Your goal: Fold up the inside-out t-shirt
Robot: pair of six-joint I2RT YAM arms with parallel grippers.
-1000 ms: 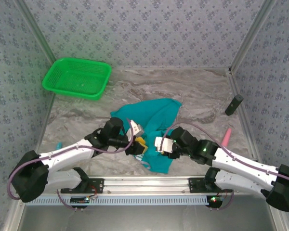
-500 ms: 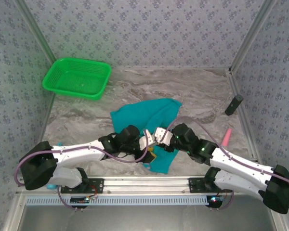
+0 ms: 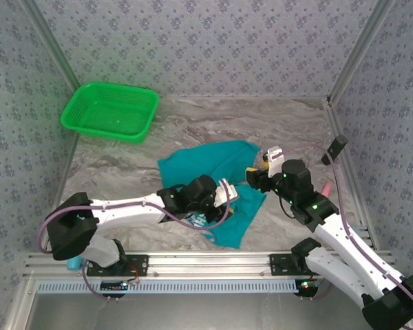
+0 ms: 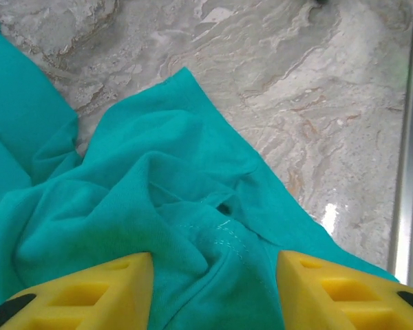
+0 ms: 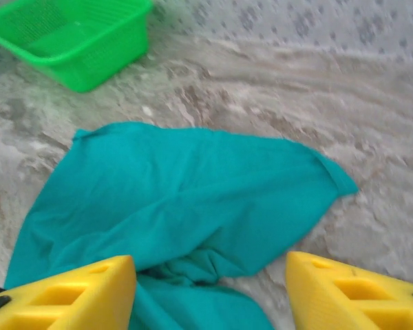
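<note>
The teal t-shirt (image 3: 217,165) lies crumpled in the middle of the marble table, with a stitched seam showing in the left wrist view. My left gripper (image 3: 230,194) reaches across its near part. It is open, and its yellow fingers (image 4: 89,289) straddle a bunched fold of the shirt (image 4: 165,179) without pinching it. My right gripper (image 3: 260,165) hovers by the shirt's right edge, raised above the cloth. It is also open, its fingers (image 5: 344,289) wide apart over the shirt (image 5: 193,179), with nothing between them.
A bright green mesh basket (image 3: 110,110) (image 5: 69,34) stands at the back left. A black cylinder (image 3: 334,149) and a pink object (image 3: 323,194) lie along the right wall. Patterned walls close in the table on three sides.
My right gripper has pulled away from the shirt's near part, rising and swinging to the shirt's right edge. My left arm has stretched further right across the shirt.
</note>
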